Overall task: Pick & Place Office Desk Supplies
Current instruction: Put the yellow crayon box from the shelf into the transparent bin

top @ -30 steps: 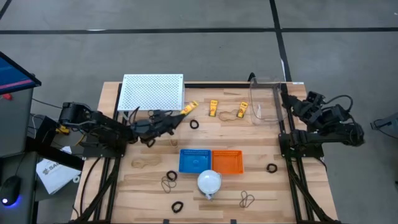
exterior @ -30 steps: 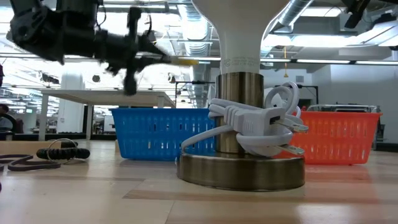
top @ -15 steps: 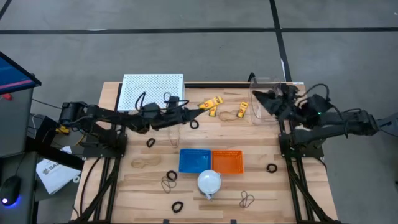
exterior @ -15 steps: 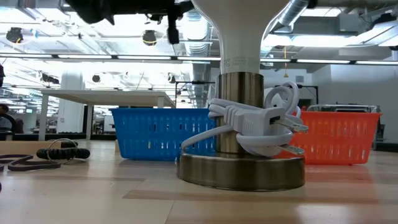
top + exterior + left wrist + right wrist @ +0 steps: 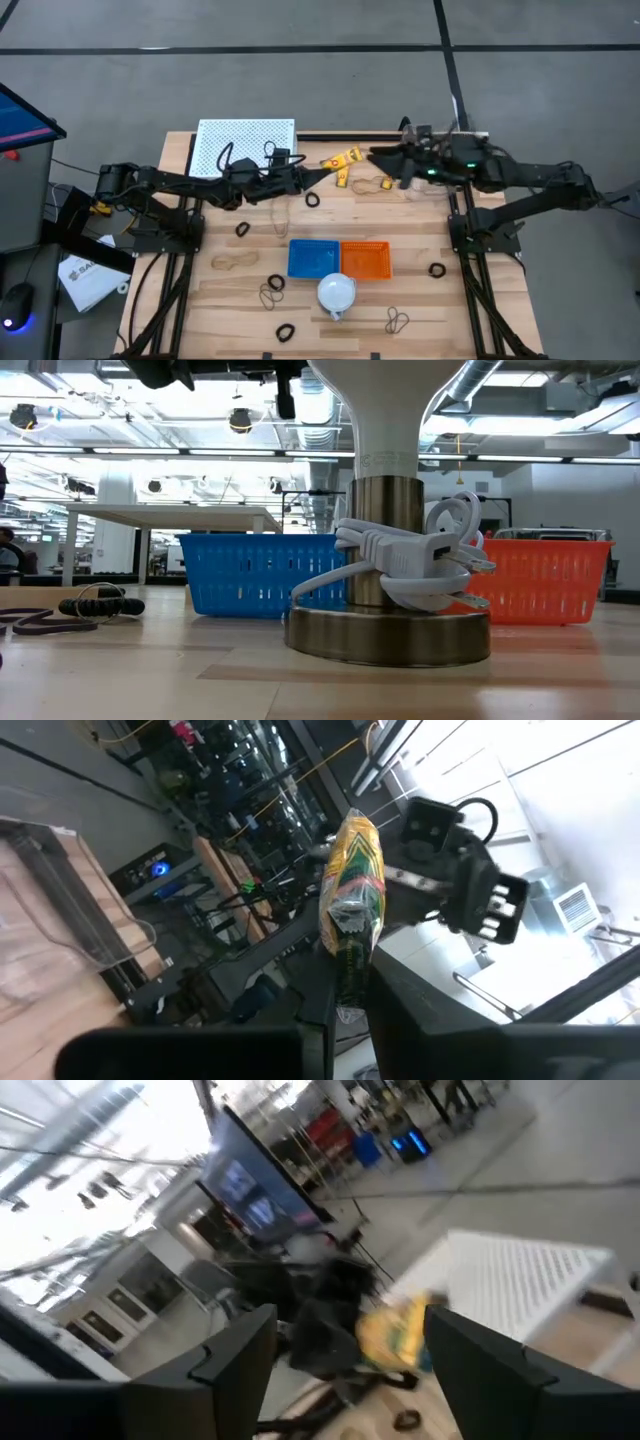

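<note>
Flanking yellow packet (image 5: 343,158): white perforated tray (image 5: 244,147), clear bin (image 5: 428,160)

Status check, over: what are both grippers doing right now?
Left gripper shut on yellow packet, held above the table's far side. Right gripper open, facing that packet. Nothing else between them.

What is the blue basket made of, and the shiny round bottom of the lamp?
The blue basket looks like moulded plastic: solid bright colour, thin walls cut into fine slots. The lamp's round base looks like brushed metal, brass or steel toned, since it gives a dull sheen and soft reflections; it could also be metal-coated.
</note>
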Robot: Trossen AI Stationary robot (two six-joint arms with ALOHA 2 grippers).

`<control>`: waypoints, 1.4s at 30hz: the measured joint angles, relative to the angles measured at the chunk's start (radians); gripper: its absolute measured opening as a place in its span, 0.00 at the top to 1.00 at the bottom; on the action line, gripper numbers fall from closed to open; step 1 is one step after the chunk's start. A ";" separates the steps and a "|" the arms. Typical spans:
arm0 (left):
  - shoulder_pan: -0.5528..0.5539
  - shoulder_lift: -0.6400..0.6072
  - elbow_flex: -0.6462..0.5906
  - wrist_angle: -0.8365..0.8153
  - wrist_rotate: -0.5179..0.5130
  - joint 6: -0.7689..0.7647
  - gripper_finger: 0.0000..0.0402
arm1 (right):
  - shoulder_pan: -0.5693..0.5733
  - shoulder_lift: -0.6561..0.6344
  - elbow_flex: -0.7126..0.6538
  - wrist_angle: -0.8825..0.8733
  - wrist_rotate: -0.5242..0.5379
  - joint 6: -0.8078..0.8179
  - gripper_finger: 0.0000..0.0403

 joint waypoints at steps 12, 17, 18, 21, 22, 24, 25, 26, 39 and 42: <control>0.000 -0.037 0.000 -0.035 0.018 0.055 0.92 | -0.049 0.095 0.004 0.052 -0.049 0.064 0.38; 0.001 -0.067 0.000 -0.111 0.022 0.072 0.93 | -0.051 0.090 0.002 0.040 -0.055 0.060 0.38; 0.001 -0.072 0.000 -0.117 0.025 0.079 0.92 | -0.053 0.086 0.002 0.041 -0.055 0.059 0.38; 0.000 -0.088 0.001 -0.118 0.031 0.093 0.92 | -0.057 0.073 0.002 0.021 -0.058 0.059 0.38; 0.000 -0.092 0.002 -0.119 0.031 0.104 0.93 | -0.058 0.070 0.002 0.010 -0.057 0.060 0.38; 0.000 -0.102 0.002 -0.123 0.030 0.120 0.93 | -0.060 0.063 0.001 -0.011 -0.050 0.059 0.38; 0.000 -0.105 0.002 -0.121 0.029 0.124 0.93 | -0.063 0.062 0.001 -0.010 -0.048 0.059 0.38; 0.000 -0.111 0.002 -0.125 0.028 0.127 0.93 | -0.065 0.061 0.001 -0.010 -0.049 0.059 0.38; 0.005 -0.113 0.002 -0.171 0.013 0.130 0.93 | -0.069 0.142 0.002 0.110 -0.102 0.075 0.38; 0.005 -0.113 0.002 -0.172 0.012 0.130 0.93 | -0.071 0.166 0.002 0.151 -0.124 0.083 0.38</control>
